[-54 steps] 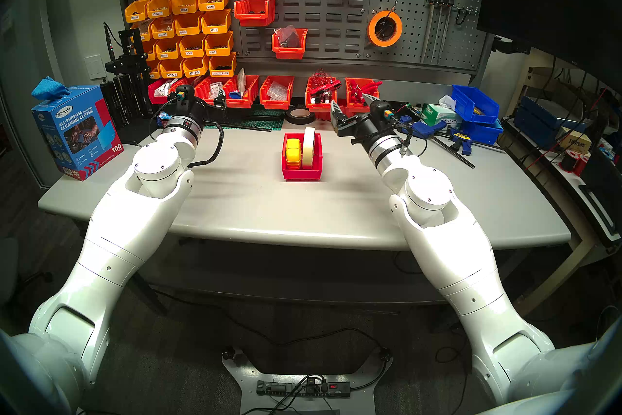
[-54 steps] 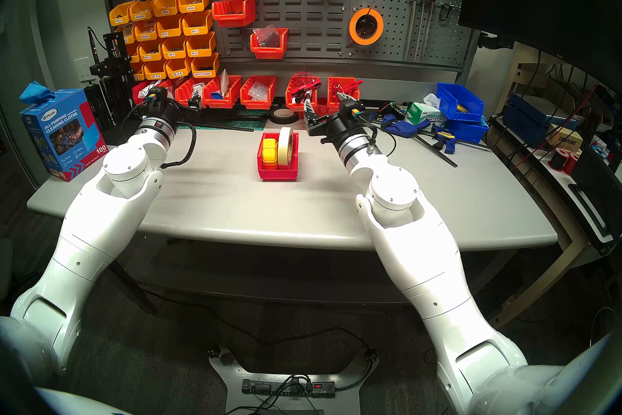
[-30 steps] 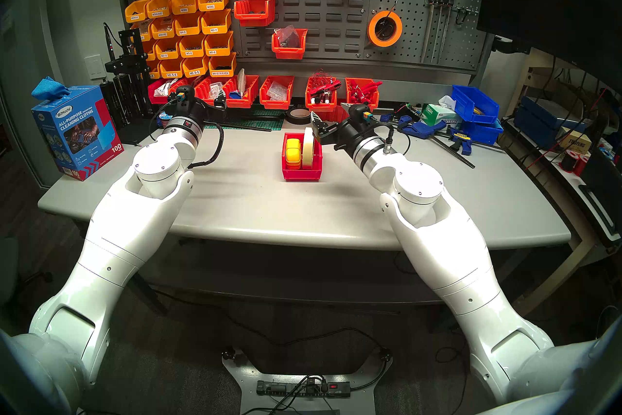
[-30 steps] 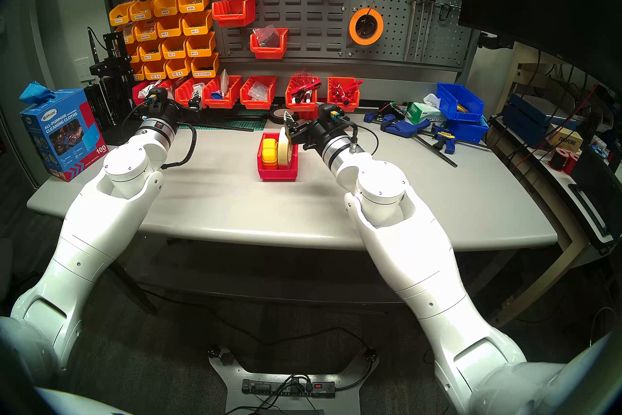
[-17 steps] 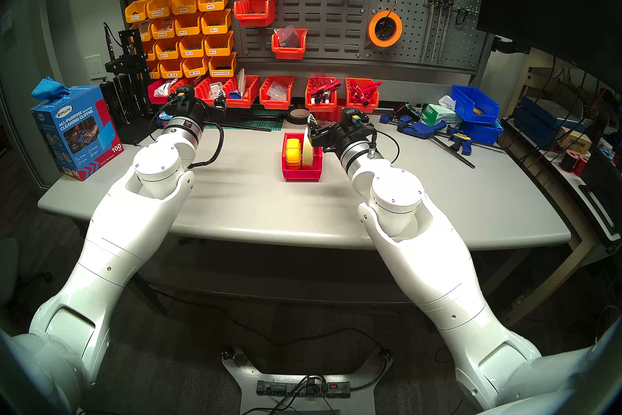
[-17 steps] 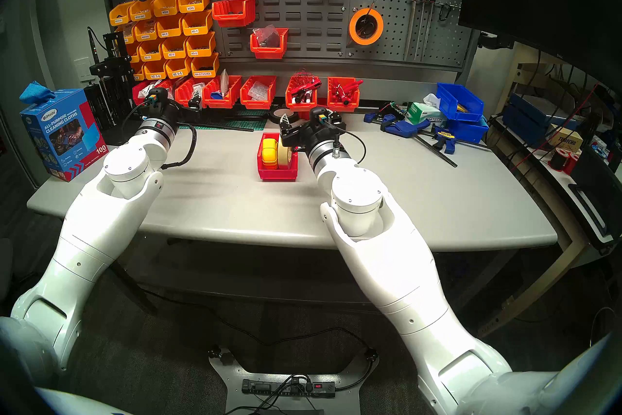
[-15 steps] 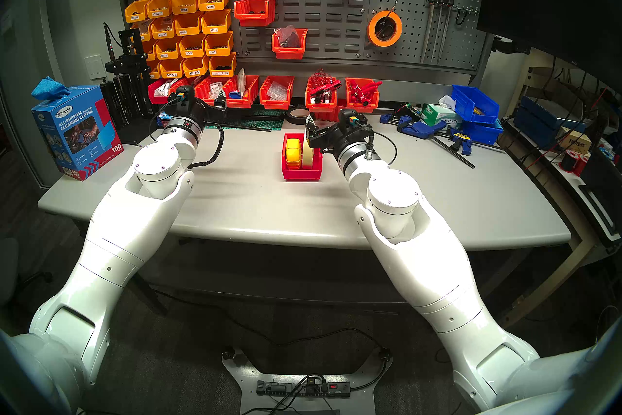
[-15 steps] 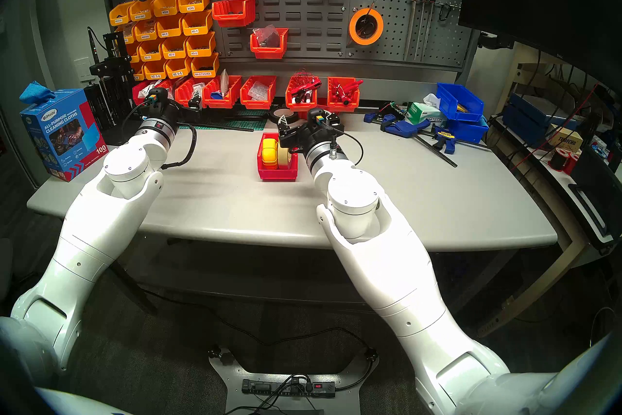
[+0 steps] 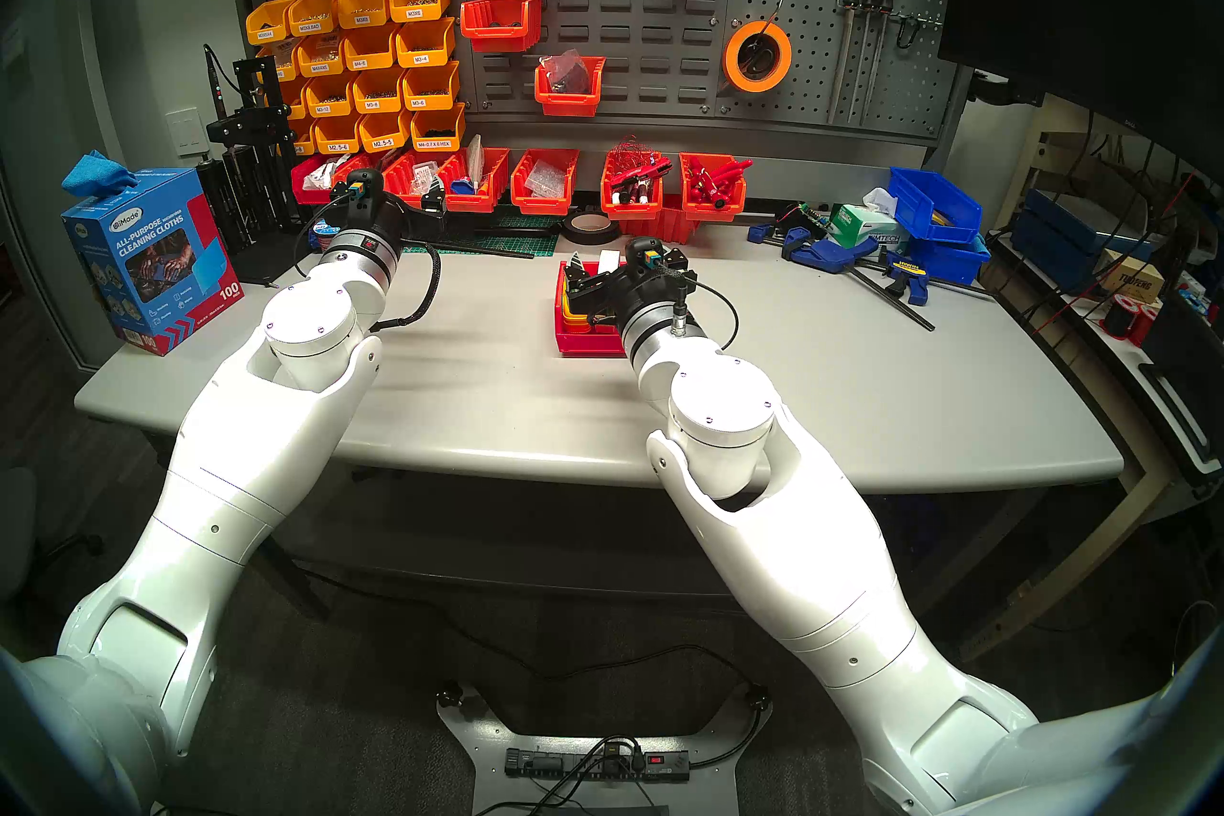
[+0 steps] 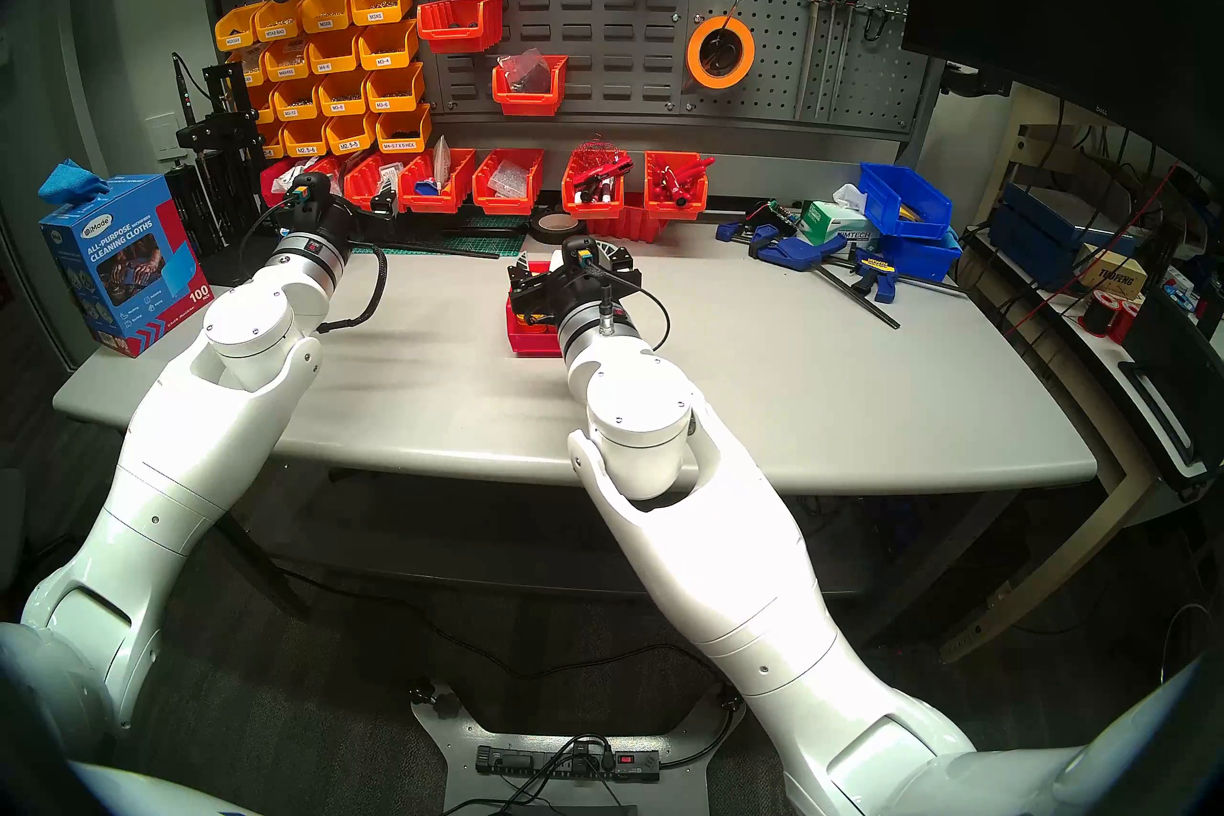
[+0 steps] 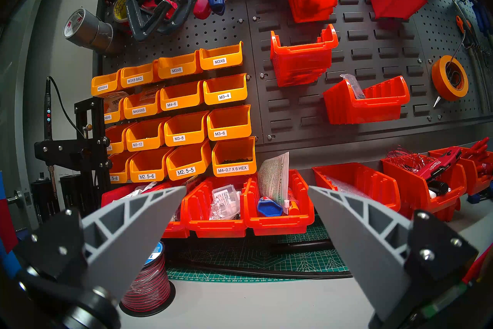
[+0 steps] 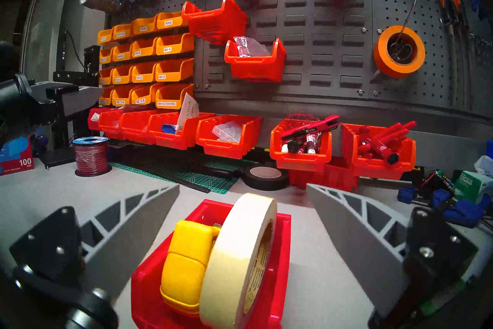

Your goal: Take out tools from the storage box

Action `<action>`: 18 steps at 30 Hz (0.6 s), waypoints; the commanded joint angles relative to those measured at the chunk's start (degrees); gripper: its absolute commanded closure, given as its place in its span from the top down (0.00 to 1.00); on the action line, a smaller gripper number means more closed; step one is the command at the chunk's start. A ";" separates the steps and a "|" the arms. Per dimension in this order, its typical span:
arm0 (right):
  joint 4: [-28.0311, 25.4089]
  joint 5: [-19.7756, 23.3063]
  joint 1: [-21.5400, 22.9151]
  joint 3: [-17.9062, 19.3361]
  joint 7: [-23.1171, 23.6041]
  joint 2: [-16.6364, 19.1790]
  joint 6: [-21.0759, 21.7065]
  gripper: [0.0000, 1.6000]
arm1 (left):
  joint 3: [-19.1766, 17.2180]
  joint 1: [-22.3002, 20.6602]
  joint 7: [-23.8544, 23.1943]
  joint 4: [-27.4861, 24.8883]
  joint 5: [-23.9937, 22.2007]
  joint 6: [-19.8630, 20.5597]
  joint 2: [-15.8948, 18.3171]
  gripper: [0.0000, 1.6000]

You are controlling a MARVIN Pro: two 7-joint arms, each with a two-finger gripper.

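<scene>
Showing what head views hide, the right wrist view frames the masking-tape roll (image 12: 241,256) between spread fingers (image 12: 354,237).

We saw a glossy red plastic bin (image 12: 149,291) at lower centre, holding a smooth yellow plastic tape measure (image 12: 184,264) and a matt cream paper tape roll (image 12: 237,259). The table (image 12: 314,280) looked matt grey, and the gripper fingers (image 12: 354,237) matt grey ribbed plastic.

Left gripper (image 11: 246,195) spread wide, facing orange-red bins (image 11: 277,216), yellow labelled bins (image 11: 186,130), wire spool (image 11: 150,285)
</scene>
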 commanded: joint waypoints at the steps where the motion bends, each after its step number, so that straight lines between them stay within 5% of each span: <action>1: -0.35 -2.01 0.53 -1.07 -3.63 -2.41 0.77 1.00 | -0.27 -0.82 -0.07 -0.39 0.04 0.00 0.12 1.00; 18: 4.20 -2.31 1.53 -2.37 -8.10 -5.83 2.30 1.00 | -0.28 -0.81 -0.08 -0.39 0.06 0.01 0.11 1.00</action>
